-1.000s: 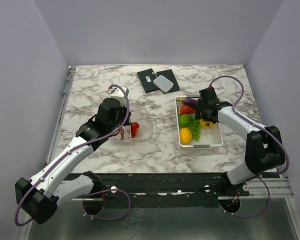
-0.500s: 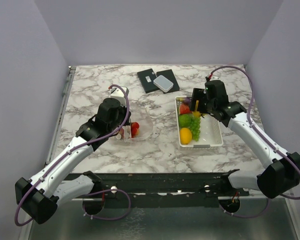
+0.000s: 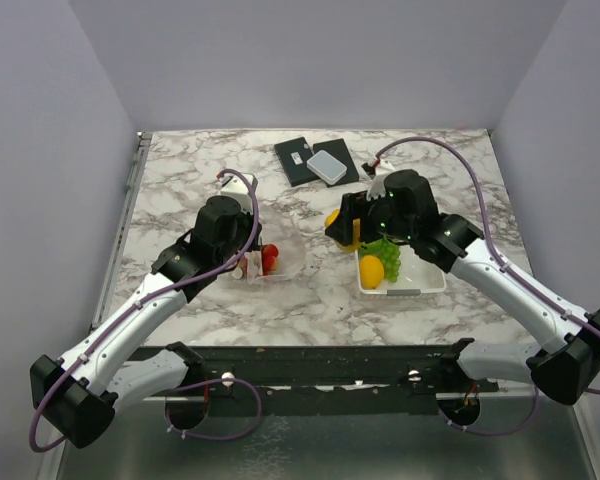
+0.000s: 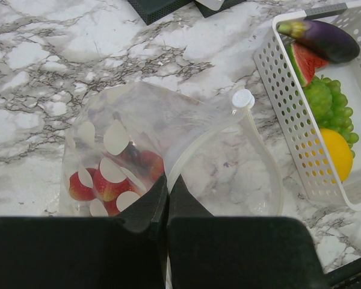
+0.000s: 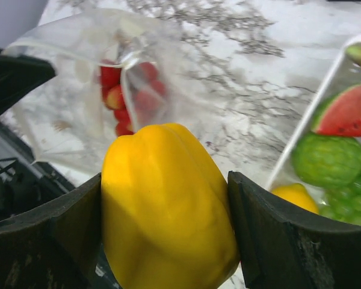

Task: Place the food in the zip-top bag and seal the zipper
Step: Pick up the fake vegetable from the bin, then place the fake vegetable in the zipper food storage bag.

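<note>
– On the marble surface, left of centre in the top view: what is entered?
– Item one, zip-top bag. Clear, white-dotted, resting on the surface with its mouth gaping toward the right of the frame. Contents: red strawberries. The zipper bows in an open loop, unsealed, with a white slider at its far end.
– Who has it?
– Left claw, lower centre of the left wrist view, jaws pressed together on the bag's near edge.
– And the right claw?
– Right claw, jaws spread wide, clamping a yellow toy pepper between both fingers. In the top view it sits between bag and basket, held above the surface, pepper on the side toward the bag.
– The basket?
– White perforated basket, right of centre, apart from the bag. Contents, packed close together: purple eggplant, watermelon slice, green grapes, yellow lemon.
– Anything else?
– Upper centre of the top view: a black flat pad with a pale box on it, well apart from the bag.
</note>
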{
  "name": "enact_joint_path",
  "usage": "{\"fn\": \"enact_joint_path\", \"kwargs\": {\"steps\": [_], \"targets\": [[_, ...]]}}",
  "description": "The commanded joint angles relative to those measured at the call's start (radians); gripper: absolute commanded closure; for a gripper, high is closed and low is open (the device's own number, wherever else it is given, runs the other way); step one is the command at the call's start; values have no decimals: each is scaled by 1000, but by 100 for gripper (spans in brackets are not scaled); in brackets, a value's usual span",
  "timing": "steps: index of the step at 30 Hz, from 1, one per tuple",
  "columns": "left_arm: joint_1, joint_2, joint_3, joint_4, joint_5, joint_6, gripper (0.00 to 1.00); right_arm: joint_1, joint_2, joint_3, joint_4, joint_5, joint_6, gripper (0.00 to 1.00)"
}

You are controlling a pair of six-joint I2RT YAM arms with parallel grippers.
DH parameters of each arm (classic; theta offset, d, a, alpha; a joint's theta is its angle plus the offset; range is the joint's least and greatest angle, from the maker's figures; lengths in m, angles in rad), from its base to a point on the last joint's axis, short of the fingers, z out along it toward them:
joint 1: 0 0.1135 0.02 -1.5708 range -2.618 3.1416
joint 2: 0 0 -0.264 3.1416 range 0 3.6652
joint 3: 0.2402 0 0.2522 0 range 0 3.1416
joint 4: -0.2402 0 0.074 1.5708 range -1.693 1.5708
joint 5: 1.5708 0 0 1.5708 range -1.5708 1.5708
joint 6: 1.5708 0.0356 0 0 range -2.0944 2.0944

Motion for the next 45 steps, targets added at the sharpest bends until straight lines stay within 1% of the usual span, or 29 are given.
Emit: {"fn": "enact_joint_path", "kwargs": {"steps": [1,7,12,20,30,36,40,43,45], "targets": [[-6,-9,-3,9,-23,12,100,82,14,55,75,-87,11,59],[-6,-11,-3,9,-23,12,100,179,93,107,114,-83,19,58],[-6,-12,-3,8,-22,11,100,224,192,171,107,-57,18,58],[-6,-13,-3,7,-20,9,100,243,328,228,128,-45,35,58],[-6,-13,-2,8,-16,9,100,249,473,287,140,-4,78,55],[-6,-13,-3,8,-13,9,100,250,521,320,139,63,116,45],[-6,-13,-2,8,-13,10,100,250,541,338,136,75,138,32],[-6,-13,-2,8,-13,10,100,250,543,343,141,76,145,23],[-6,-14,-2,9,-12,9,100,250,536,338,149,76,147,20]]}}
